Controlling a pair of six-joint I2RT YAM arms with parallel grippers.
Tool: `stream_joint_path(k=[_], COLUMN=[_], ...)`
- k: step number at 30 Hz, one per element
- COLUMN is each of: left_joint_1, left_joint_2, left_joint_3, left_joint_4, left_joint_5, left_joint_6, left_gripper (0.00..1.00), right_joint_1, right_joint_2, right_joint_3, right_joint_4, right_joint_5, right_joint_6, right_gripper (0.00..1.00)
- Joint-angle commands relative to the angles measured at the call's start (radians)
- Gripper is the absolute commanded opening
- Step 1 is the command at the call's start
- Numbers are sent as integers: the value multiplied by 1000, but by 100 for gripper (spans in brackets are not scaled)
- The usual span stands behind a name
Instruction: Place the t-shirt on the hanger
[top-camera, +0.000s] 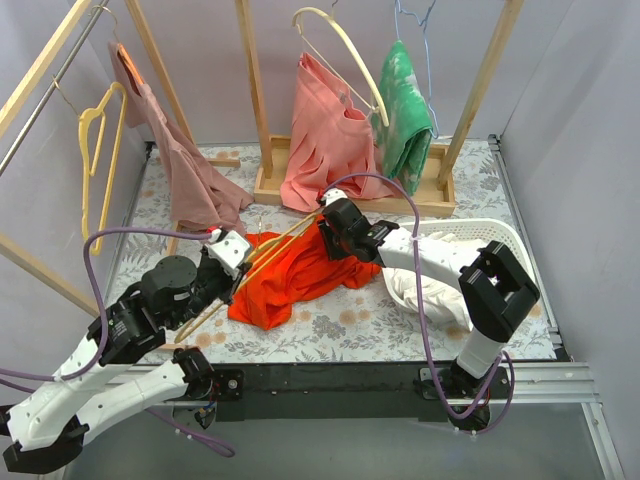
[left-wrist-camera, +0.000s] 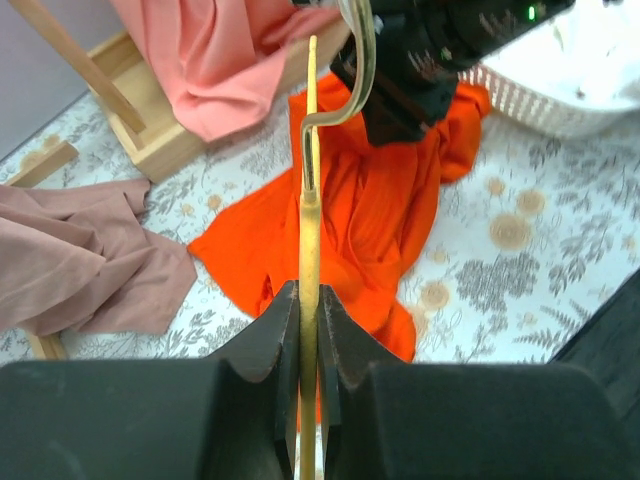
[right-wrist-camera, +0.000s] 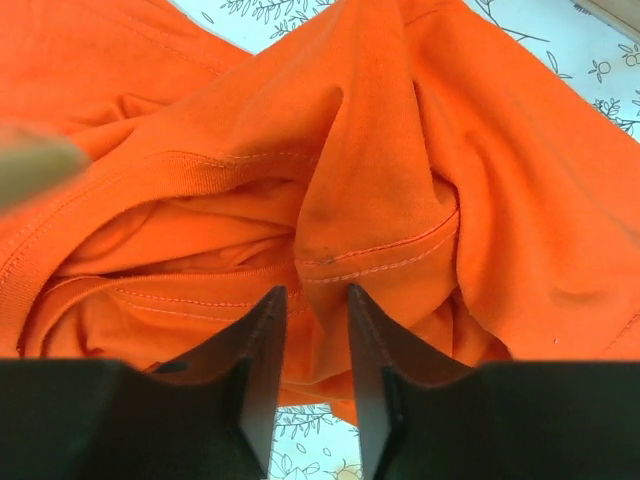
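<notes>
The red-orange t-shirt (top-camera: 295, 275) lies crumpled on the flowered table, with its upper edge drawn up toward my right gripper (top-camera: 338, 240). It also shows in the left wrist view (left-wrist-camera: 370, 220). In the right wrist view, my right gripper (right-wrist-camera: 316, 300) is closing on a fold of the t-shirt (right-wrist-camera: 400, 120) near a stitched hem. My left gripper (top-camera: 232, 252) is shut on the slim pale-yellow hanger (top-camera: 270, 250), which slants up-right across the shirt. In the left wrist view the hanger (left-wrist-camera: 310, 200) runs straight out from my left gripper (left-wrist-camera: 309, 300), and its hook curves by the right gripper.
A wooden rack base (top-camera: 350, 195) stands at the back, with a salmon-pink garment (top-camera: 325, 140) and a green one (top-camera: 405, 115) hanging above it. A dusty-pink garment (top-camera: 185, 170) droops at the left. A white basket (top-camera: 490, 235) holding white cloth (top-camera: 430, 285) sits at the right.
</notes>
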Motion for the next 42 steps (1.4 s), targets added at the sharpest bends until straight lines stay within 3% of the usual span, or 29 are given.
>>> stream_joint_path(k=[1,4,7,18,29,33,42], left_joint_1=[2,2,3,3,2,2,2], left_joint_2=[-1,34,60,135,179,143,4], left_joint_3=[-13,-14,-22,-77,-160,-198,-253], left_joint_4=[-48,-104,-125,-16,163,249,324], left_joint_5=[53,33,55,84,76,89,138], left_joint_6=[77,97,107,127,136,111,104], left_gripper=[0,0,0,0,0,0,0], right_joint_1=[5,4,-4,-12,-12,-12,-50], right_joint_2=[5,3,-18,-139,-305,-308,-282], right_joint_3=[47,50,44,7,-59,-89,-119], right_joint_4=[24,8,-5,-20,-9,-5,-62], right_joint_5=[22,59,82,76,-25,-44,77], right_joint_6=[-2,1,9,42,78,87,93], right_gripper=[29,12,1,1,1,1,1])
